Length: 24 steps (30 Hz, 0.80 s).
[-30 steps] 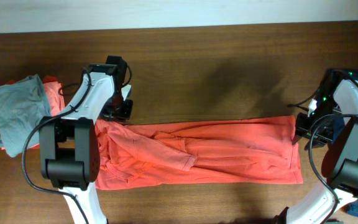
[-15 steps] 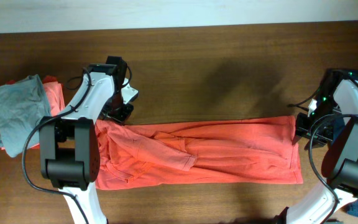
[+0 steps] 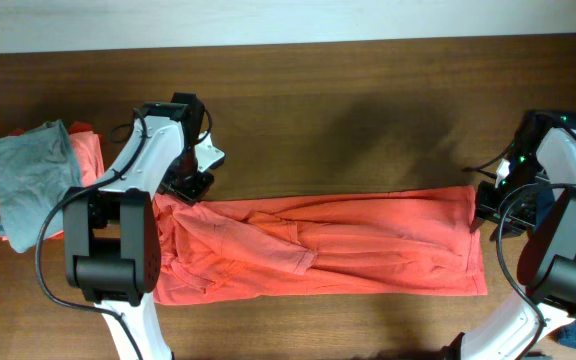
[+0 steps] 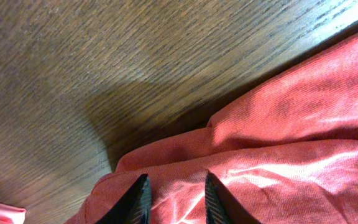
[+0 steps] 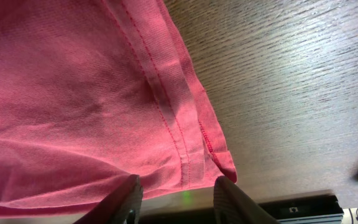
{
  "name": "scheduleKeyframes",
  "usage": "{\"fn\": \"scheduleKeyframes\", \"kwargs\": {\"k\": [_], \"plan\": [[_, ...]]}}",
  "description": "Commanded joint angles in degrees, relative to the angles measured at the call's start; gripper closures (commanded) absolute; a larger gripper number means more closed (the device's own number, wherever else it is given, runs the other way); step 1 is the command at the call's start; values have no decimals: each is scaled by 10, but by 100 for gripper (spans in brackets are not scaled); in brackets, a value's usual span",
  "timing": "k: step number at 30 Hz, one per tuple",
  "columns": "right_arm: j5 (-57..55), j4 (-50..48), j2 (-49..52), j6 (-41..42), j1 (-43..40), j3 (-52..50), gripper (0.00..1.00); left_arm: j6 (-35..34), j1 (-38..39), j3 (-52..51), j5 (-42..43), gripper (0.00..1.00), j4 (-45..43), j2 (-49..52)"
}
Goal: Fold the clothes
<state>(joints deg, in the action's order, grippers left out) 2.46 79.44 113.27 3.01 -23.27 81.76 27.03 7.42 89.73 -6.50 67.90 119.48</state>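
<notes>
Wood-grain table [image 3: 368,130] fills most of the overhead view, dark brown below a pale strip at the top. Across its lower half lies the orange-red T-shirt [image 3: 368,250], drawn out into a long band that runs from the left arm [image 3: 133,170] to the right arm [image 3: 568,160], with loose wrinkles and a folded-in sleeve near its middle. The shirt's left end is wider and bunched, and part of it is hidden under the left arm's base.

At the far left sits a crumpled grey garment [image 3: 28,175], resting on another piece of orange cloth [image 3: 90,155] that shows around its edges.

The left gripper [image 4: 176,186] is at the shirt's upper left corner. Its dark fingers [image 4: 138,199] stand a narrow way apart with cloth between them; whether they pinch that cloth cannot be told.

The right gripper [image 5: 176,186] is at the shirt's right end. Its fingers [image 5: 124,199] stand wider apart, one on either side of the double-stitched hem [image 5: 173,130], and do not press together on it. The hem's corner [image 5: 229,171] lies flat on the wood just beside the outer finger.
</notes>
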Motion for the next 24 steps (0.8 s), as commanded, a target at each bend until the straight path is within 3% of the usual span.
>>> {"fn": "scheduleKeyframes", "kwargs": {"k": [1, 5, 8, 19, 21, 24], "plan": [[3, 1, -16, 2, -3, 8, 57, 14, -1, -8, -4, 74, -5, -10], [3, 1, -16, 2, -3, 8, 57, 14, -1, -8, -4, 76, -4, -10], [3, 1, -16, 2, -3, 8, 57, 14, -1, -8, -4, 64, -5, -10], [3, 3, -16, 2, -3, 8, 57, 14, -1, -41, -23, 63, -21, -9], [3, 3, -16, 2, -3, 8, 57, 14, -1, -45, -23, 69, -25, -9], [3, 3, -16, 2, -3, 8, 57, 6, -1, -45, -27, 91, -26, -11]]}}
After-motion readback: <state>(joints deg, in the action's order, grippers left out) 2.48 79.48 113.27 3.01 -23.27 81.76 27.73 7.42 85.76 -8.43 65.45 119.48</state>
